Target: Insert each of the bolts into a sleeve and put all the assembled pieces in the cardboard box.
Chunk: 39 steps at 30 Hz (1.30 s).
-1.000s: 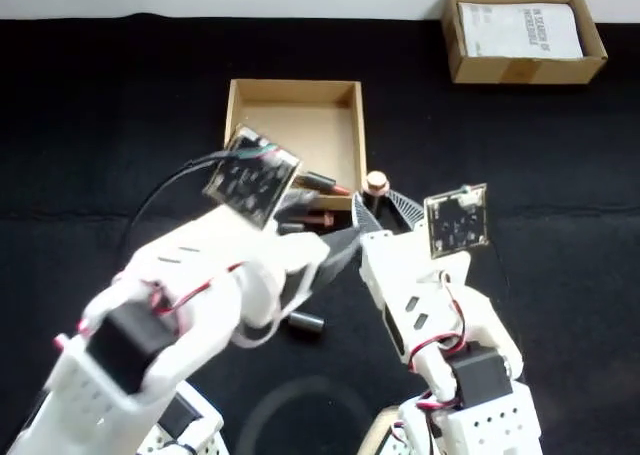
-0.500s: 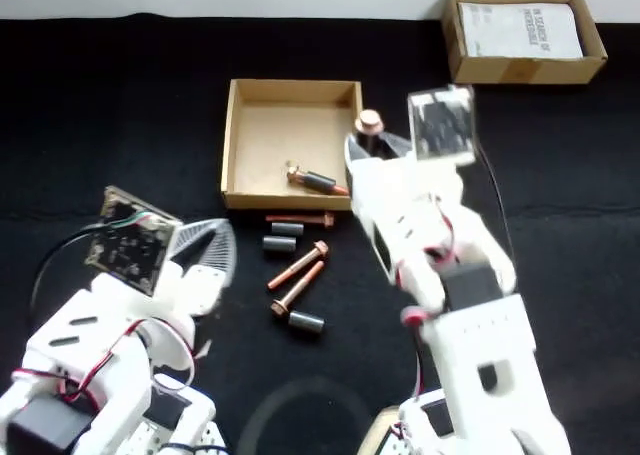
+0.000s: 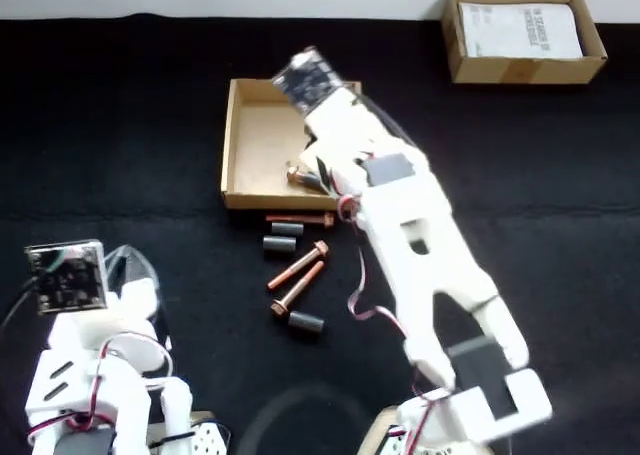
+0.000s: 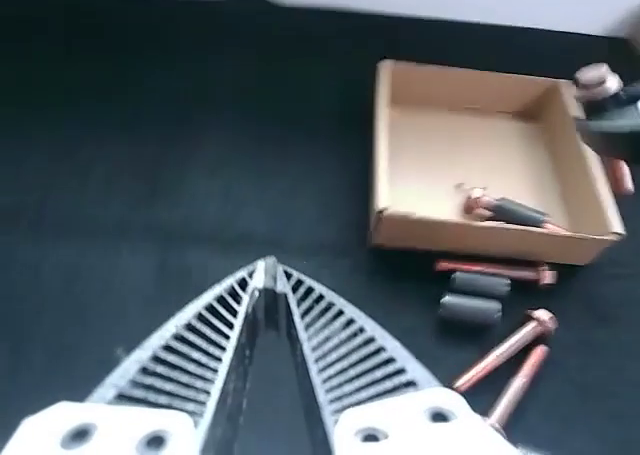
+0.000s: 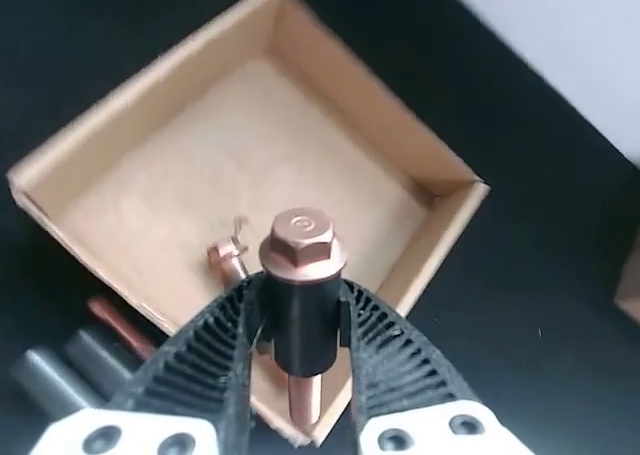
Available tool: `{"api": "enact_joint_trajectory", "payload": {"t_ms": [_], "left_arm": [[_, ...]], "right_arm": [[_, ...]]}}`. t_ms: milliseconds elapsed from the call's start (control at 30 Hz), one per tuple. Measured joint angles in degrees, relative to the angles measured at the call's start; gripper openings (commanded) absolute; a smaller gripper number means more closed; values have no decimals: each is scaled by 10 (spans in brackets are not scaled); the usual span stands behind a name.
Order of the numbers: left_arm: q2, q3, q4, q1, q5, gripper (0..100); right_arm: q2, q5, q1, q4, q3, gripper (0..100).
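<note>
My right gripper point(image 5: 298, 295) is shut on an assembled piece point(image 5: 300, 310), a copper bolt standing in a black sleeve, held above the open cardboard box point(image 5: 190, 175). From above, the right arm stretches over the box point(image 3: 238, 145). Another assembled piece point(image 3: 312, 180) lies on the box floor, and it also shows from the left wrist point(image 4: 510, 211). In front of the box lie three loose bolts point(image 3: 298, 265) and three loose sleeves point(image 3: 279, 244). My left gripper point(image 4: 268, 270) is shut and empty, raised at the near left point(image 3: 140, 265), well away from the parts.
A second cardboard box point(image 3: 522, 35) with a printed sheet inside stands at the far right corner. Black cloth covers the table. One sleeve point(image 3: 306, 322) lies apart, nearer the arms' bases.
The right arm swung forward and left, carrying the assembled piece from beside the box to above it. The left arm pulled back to the near left corner.
</note>
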Motion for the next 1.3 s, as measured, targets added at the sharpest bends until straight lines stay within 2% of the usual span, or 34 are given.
{"api": "enact_joint_trajectory", "payload": {"t_ms": [167, 400, 500, 667, 933, 1133, 1300], "left_arm": [[-3, 48, 0, -69, 0, 13], [-3, 102, 0, -128, 0, 13], [-3, 115, 0, -138, 0, 13], [-3, 117, 0, -138, 0, 13], [-3, 117, 0, -141, 0, 13], [-3, 117, 0, -186, -21, 13], [-3, 117, 0, -233, -31, 13]], "right_arm": [[116, 100, -3, 0, -76, 8], [244, 182, -3, 2, -169, 13], [279, 212, -3, 72, -215, 64], [303, 220, -13, 243, -333, 157], [310, 158, -22, 445, -504, 157], [293, 85, -32, 593, -631, 157], [197, -13, -53, 620, -656, 157]]}}
